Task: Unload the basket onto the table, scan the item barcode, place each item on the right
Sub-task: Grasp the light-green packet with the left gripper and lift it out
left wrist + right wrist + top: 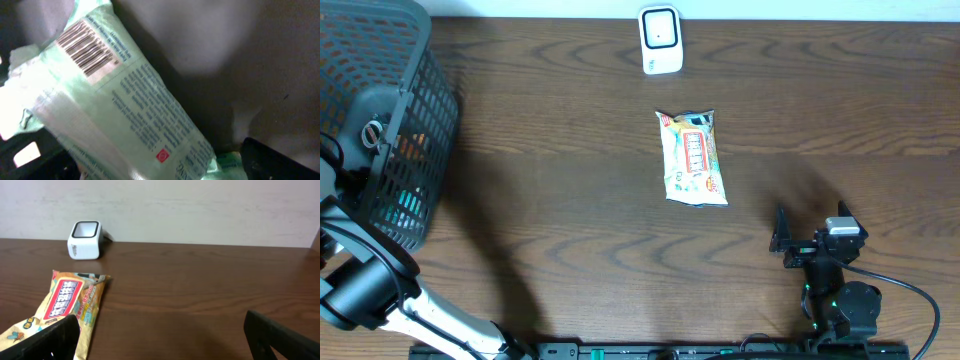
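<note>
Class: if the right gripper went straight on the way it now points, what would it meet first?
Probably nothing nearby: ahead of the right gripper lies only bare table, then the wall. The snack packet and scanner sit left of that line, though depth is unclear.

Overhead, light falls evenly from above on the dark worktop [570, 200]; soft, broad shadows spread from the basket [410, 150] down and to the right, and a fainter one lies above the right arm; the white scanner [660, 40] is nearly blown out; the snack packet [693, 158] carries a mild sheen; the basket leans outward at the frame's edge, as a wide lens makes it. The left wrist view is dim and murky; the green packet [125, 115] is very close and soft; its barcode [87, 47] shows as bars, the small print is blurred. The right wrist view is bright and even; the pale wall [200, 205] is flat-lit; the right fingers [280, 335] are dark, out-of-focus shapes.
</note>
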`<state>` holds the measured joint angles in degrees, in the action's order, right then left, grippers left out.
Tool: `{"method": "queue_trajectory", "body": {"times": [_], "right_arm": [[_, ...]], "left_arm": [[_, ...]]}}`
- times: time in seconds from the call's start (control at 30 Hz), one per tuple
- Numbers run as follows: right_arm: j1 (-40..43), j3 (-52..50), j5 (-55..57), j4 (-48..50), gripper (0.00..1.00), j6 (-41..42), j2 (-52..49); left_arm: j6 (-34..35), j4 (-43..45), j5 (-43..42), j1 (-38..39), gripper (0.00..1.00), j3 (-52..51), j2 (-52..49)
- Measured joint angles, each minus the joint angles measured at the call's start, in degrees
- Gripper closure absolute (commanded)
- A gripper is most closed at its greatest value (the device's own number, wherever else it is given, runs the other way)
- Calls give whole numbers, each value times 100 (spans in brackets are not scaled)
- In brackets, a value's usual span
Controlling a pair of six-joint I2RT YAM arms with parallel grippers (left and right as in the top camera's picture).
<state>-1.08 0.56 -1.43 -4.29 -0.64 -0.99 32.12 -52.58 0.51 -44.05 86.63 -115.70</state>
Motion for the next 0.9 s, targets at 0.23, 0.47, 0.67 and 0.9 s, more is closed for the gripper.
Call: {"method": "queue_trajectory", "body": {"times": [0.23,0.47,0.67,0.9], "right_arm": [[0,0,0,0,1,2,0],[0,0,0,0,1,2,0],[0,0,0,0,1,0,0],[0,0,-2,0,1,0,0]], "left_arm": [[-98,101,603,0,45,-2,-4],[-374,144,1062,0,92,-2,-4],[-481,94,1147,2,92,22,-2],[-494,282,647,0,92,22,369]]}}
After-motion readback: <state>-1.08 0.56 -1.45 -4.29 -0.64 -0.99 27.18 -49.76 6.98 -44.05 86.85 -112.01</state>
